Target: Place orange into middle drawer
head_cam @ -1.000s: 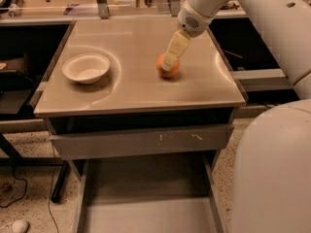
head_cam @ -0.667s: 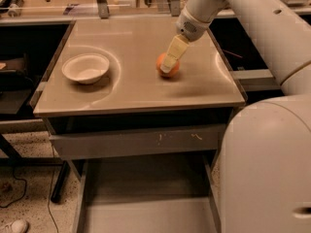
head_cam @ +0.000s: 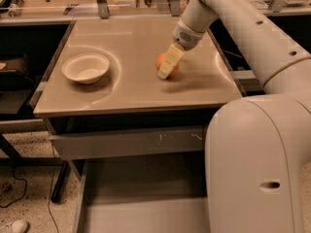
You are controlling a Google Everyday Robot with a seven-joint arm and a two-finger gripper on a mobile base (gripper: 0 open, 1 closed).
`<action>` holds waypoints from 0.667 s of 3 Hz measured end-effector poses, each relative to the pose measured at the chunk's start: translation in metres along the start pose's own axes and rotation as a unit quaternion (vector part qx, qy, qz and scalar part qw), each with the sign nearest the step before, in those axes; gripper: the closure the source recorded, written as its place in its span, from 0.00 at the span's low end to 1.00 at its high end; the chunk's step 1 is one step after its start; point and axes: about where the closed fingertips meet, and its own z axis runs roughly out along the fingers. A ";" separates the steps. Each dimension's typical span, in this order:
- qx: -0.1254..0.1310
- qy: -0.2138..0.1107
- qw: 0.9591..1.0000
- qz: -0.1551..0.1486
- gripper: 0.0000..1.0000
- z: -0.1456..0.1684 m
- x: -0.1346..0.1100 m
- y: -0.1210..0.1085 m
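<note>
The orange (head_cam: 160, 60) sits on the tan tabletop (head_cam: 131, 93), right of centre. My gripper (head_cam: 166, 71) comes down from the upper right and is right at the orange, its pale yellow tip covering the front of the fruit. The orange rests on the table surface. The middle drawer (head_cam: 141, 212) is pulled out below the table at the bottom of the view, with a flat grey floor and thin side walls; my arm hides its right part.
A white bowl (head_cam: 86, 68) stands on the left of the tabletop. A drawer with a scratched grey front panel (head_cam: 126, 142) sits just under the tabletop. My large white arm link (head_cam: 257, 169) fills the lower right. Shelving stands behind the table.
The gripper has stayed at the orange, which has not moved. The big arm link at the lower right has swung further left into view.
</note>
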 end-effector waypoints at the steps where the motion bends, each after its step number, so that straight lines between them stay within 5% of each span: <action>1: -0.012 0.006 1.000 0.005 0.00 0.013 0.001 -0.002; 2: -0.012 0.006 1.000 0.005 0.18 0.014 0.001 -0.002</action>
